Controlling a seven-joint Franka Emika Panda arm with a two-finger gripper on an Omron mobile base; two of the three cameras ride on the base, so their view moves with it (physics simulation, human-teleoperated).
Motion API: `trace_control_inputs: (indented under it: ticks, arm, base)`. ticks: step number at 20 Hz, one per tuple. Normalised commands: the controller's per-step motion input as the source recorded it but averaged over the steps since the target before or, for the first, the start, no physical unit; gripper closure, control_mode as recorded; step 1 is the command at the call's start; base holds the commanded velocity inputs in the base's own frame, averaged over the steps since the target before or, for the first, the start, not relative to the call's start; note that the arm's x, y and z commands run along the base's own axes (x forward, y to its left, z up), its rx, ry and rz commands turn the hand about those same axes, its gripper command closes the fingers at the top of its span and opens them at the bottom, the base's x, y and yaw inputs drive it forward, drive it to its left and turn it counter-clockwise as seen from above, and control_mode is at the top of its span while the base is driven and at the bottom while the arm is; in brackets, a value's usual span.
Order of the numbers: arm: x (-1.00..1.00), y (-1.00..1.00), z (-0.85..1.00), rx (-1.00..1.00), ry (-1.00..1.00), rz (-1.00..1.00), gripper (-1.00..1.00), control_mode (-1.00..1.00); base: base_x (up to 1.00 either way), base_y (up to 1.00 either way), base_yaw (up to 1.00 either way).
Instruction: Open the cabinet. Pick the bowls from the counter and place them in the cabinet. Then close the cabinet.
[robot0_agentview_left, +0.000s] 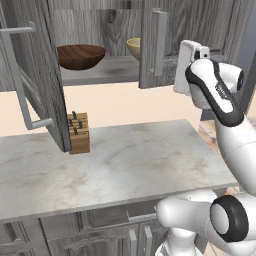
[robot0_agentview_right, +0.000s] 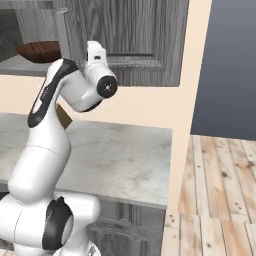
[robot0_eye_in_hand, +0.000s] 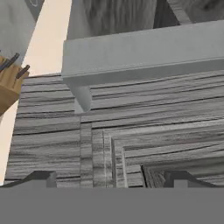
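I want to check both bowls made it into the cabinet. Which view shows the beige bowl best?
The left base view: the beige bowl sits on the cabinet shelf, partly hidden by the right door, beside the brown bowl. The right base view catches the brown bowl; the hand view faces the door panel.

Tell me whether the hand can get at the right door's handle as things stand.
Probably yes. The hand is open and faces the right door up close, with the handle bare just ahead of its tips and nothing between them.
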Motion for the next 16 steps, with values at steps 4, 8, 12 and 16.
trace_control_inputs:
  ticks: [4,8,12,16]
  arm:
    - [0.71,0.25,0.01,-0.13,0.25,-0.26,-1.00,-1.00]
    - [0.63,0.24,0.00,-0.09,0.17,-0.20,-1.00,-1.00]
    - [0.69,0.20,0.00,-0.06,0.11,-0.18,-1.00,-1.00]
    - [0.47,0.06,0.00,-0.01,0.03,-0.11,-1.00,-1.00]
  base:
    - [0.00,0.00,0.00]
    - [0.00,0.00,0.00]
    - [0.00,0.00,0.00]
    - [0.00,0.00,0.00]
